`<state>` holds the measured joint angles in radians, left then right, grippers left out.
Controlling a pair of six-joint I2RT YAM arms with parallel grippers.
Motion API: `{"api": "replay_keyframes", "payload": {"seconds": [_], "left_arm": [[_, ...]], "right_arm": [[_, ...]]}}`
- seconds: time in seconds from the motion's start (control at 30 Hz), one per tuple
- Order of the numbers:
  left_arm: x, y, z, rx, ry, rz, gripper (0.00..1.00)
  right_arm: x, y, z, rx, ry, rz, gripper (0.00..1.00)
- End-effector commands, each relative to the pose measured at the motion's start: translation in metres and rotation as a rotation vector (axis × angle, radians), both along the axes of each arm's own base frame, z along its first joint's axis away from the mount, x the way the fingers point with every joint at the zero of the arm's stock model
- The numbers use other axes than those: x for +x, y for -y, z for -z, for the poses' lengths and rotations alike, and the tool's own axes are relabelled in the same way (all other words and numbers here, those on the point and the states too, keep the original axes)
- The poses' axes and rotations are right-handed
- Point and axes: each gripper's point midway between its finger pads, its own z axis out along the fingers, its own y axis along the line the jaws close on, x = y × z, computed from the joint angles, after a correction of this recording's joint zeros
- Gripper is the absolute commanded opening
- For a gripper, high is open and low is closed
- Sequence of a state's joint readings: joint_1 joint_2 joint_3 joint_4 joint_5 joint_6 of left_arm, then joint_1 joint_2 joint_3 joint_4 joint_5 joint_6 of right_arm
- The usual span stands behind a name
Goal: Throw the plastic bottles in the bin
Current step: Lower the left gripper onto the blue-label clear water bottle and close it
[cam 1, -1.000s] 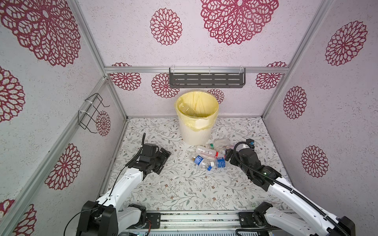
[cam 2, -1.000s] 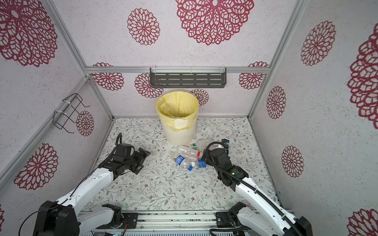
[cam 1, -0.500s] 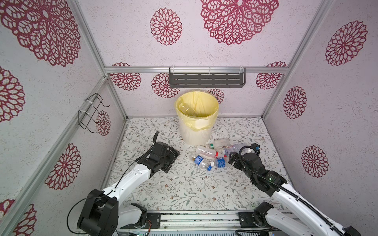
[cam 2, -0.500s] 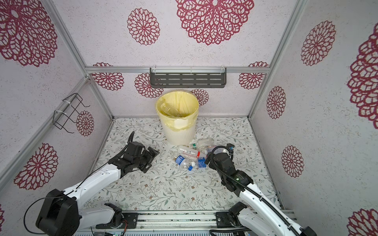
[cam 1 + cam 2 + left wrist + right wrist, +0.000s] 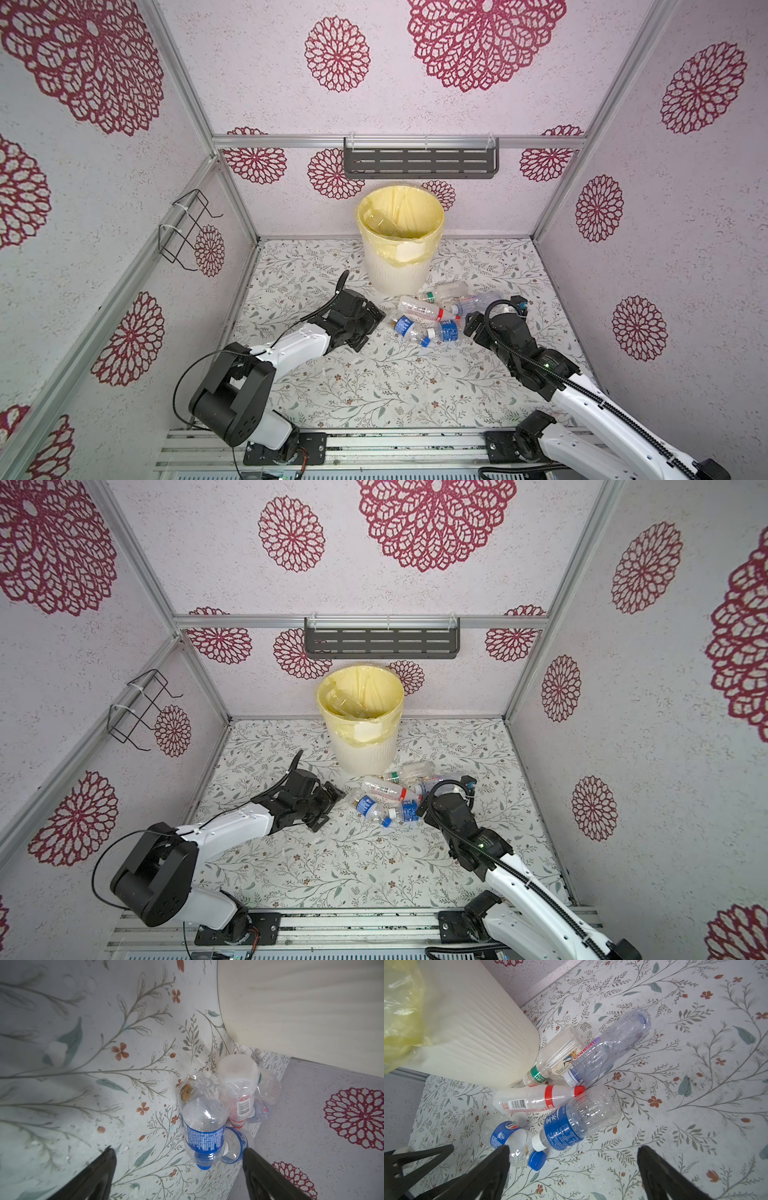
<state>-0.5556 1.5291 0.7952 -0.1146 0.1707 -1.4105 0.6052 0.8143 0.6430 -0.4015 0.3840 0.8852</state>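
The plastic bottles (image 5: 432,316), five of them, lie in a loose heap on the flowered floor (image 5: 374,386), caught between the two grippers and close to the foot of the bin (image 5: 395,274).

The left gripper (image 5: 368,328) hangs low just beside the heap, jaws spread wide and holding nothing. Nearest to it is the blue-capped bottle (image 5: 204,1136), clear with a blue label and a crumpled base. In the left wrist view its capped end shows between the two open fingertips, clear of both.

On the far side of the heap the right gripper (image 5: 573,1149) is low too, its jaws wide apart and empty. Directly ahead of it lies the white-capped bottle (image 5: 571,1124), also blue-labelled, with its cap pointing away from the gripper. One right fingertip (image 5: 501,1155) overlaps the blue-capped bottle in the right wrist view; whether it touches I cannot tell.

Past those two, farther from the right gripper, the red-banded bottle (image 5: 533,1100) lies across the heap, its red cap touching the white-capped bottle. Farthest off are the green-collared bottle (image 5: 558,1053), its neck right at the bin's base, and the bluish bottle (image 5: 610,1043), touching its side.

The bin stands beyond the heap from both grippers. It is lined with a yellow bag (image 5: 411,212), and a clear bottle (image 5: 380,220) already lies inside.
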Motion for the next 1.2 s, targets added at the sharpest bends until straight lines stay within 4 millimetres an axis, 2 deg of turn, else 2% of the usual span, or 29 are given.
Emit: {"api": "replay_keyframes", "payload": {"seconds": [0.0,0.2,0.3,0.4,0.67,1.17], "left_arm": [[0.011,0.023,-0.008,-0.049,0.046,0.034,0.97],[0.014,0.055,-0.002,-0.053,0.046,0.108,0.98],[0.014,0.066,0.005,-0.054,0.037,0.131,1.0],[0.013,0.073,0.011,-0.047,0.026,0.141,0.98],[0.011,0.078,0.028,-0.015,-0.005,0.145,0.97],[0.016,0.076,0.045,0.016,-0.011,0.133,0.86]], "right_arm": [[0.001,-0.001,-0.003,0.031,0.011,0.011,0.99],[0.001,-0.002,0.001,0.036,0.0,0.011,0.99],[0.001,-0.002,0.001,0.032,-0.003,0.012,0.99],[0.002,-0.002,0.001,0.031,-0.003,0.011,0.99],[0.001,-0.002,0.004,0.024,-0.016,0.01,0.99],[0.002,-0.001,0.001,0.023,-0.015,0.019,0.99]]}}
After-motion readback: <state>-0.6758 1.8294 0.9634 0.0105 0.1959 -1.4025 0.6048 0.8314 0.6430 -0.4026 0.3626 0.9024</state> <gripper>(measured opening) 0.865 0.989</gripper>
